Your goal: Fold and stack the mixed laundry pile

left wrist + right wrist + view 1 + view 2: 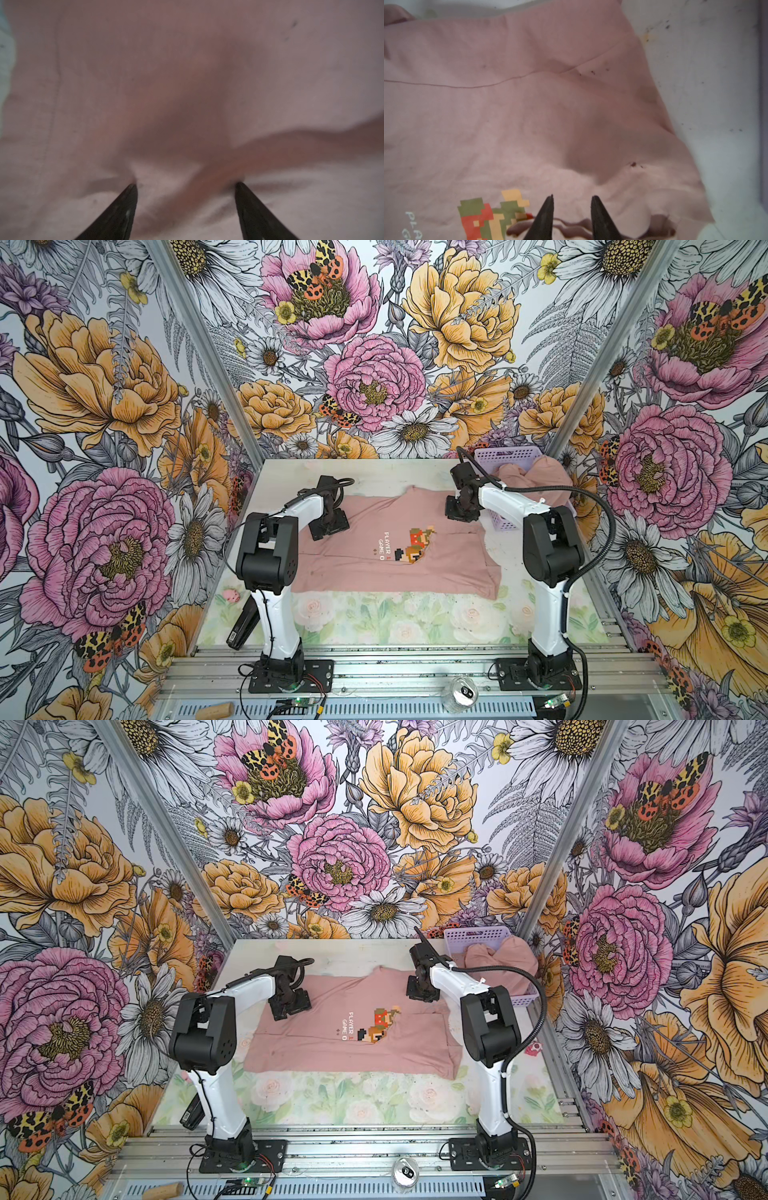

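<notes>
Currently, you have:

1. The T-shirt (386, 556) spread flat mid-table, print up.
2. The left gripper (186, 185) parted wide, tips pressing its cloth.
3. The right gripper (572, 197) slightly parted, empty, over cloth beside the print.
4. Pink shorts (536, 481) in the basket (505, 454).

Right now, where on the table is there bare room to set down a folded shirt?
The near strip of the table, between the T-shirt and the arm bases, is bare. A narrow band behind the shirt too. The far right corner is crowded: the basket with pink cloth.
</notes>
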`<action>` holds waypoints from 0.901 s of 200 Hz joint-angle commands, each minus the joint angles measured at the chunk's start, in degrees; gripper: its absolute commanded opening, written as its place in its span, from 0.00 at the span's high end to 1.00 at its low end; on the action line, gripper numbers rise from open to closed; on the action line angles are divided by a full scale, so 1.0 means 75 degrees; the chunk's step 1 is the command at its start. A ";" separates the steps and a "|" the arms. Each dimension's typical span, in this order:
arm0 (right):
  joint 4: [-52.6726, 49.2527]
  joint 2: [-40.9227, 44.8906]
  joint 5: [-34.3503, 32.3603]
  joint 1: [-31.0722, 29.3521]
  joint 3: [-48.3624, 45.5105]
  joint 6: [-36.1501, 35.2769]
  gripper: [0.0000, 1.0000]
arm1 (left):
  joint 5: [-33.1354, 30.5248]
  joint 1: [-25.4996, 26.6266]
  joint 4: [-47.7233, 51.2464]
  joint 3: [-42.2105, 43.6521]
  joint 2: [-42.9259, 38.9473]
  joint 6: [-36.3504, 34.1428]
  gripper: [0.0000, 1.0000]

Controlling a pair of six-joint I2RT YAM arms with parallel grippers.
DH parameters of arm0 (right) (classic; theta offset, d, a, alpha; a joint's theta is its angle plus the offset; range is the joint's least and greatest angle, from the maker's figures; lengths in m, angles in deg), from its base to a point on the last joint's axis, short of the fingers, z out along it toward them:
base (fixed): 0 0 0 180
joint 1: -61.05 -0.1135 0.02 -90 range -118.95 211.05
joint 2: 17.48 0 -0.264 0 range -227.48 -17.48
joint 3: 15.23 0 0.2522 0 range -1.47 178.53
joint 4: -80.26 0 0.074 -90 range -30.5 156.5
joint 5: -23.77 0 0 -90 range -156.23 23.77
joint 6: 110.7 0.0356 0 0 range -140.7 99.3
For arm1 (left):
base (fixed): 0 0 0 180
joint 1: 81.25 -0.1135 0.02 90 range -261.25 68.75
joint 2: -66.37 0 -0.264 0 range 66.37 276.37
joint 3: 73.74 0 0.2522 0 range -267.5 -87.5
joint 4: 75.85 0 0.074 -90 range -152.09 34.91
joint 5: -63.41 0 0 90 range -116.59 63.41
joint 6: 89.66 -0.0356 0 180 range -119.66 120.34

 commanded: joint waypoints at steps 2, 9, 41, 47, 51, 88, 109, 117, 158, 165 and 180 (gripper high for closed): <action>-0.0033 -0.0179 -0.0017 -0.0006 0.0069 -0.0192 0.67 | 0.0247 -0.0231 0.0115 0.0461 0.0011 0.0177 0.26; -0.0035 -0.0168 0.0016 -0.0008 -0.0057 -0.0200 0.67 | 0.0231 -0.0236 0.0118 0.0722 -0.0136 0.0274 0.26; -0.0030 0.0286 0.0181 -0.0033 -0.1171 -0.0194 0.67 | 0.0221 -0.0200 0.0383 0.1760 -0.0827 0.0587 0.26; -0.0034 0.0398 0.0189 -0.0036 -0.1419 -0.0210 0.67 | 0.0211 -0.0201 0.0433 0.1922 -0.0950 0.0627 0.26; -0.0035 0.0486 0.0193 -0.0042 -0.1573 -0.0218 0.67 | 0.0218 -0.0215 0.0449 0.2034 -0.1029 0.0666 0.26; -0.0029 0.1239 0.0281 -0.0110 -0.2686 -0.0331 0.68 | 0.0267 -0.0185 0.0579 0.3019 -0.1893 0.0946 0.26; -0.0041 0.1445 0.0302 -0.0124 -0.2770 -0.0410 0.68 | 0.0304 -0.0151 0.0571 0.3179 -0.2125 0.1040 0.26; -0.0087 0.1440 0.0275 -0.0125 -0.2651 -0.0446 0.68 | 0.0343 -0.0157 0.0587 0.3040 -0.2151 0.1028 0.26; -0.0447 0.1319 0.0382 -0.0127 -0.1363 -0.0547 0.66 | -0.0352 -0.0235 0.0625 0.0758 -0.1745 0.0467 0.24; -0.0505 0.1319 0.0441 -0.0127 -0.1162 -0.0537 0.66 | -0.0482 -0.0315 0.0626 0.0192 -0.1482 0.0266 0.24; -0.0624 0.1315 0.0494 -0.0132 -0.0811 -0.0507 0.66 | -0.0665 -0.0516 0.0615 -0.0803 -0.0613 -0.0040 0.25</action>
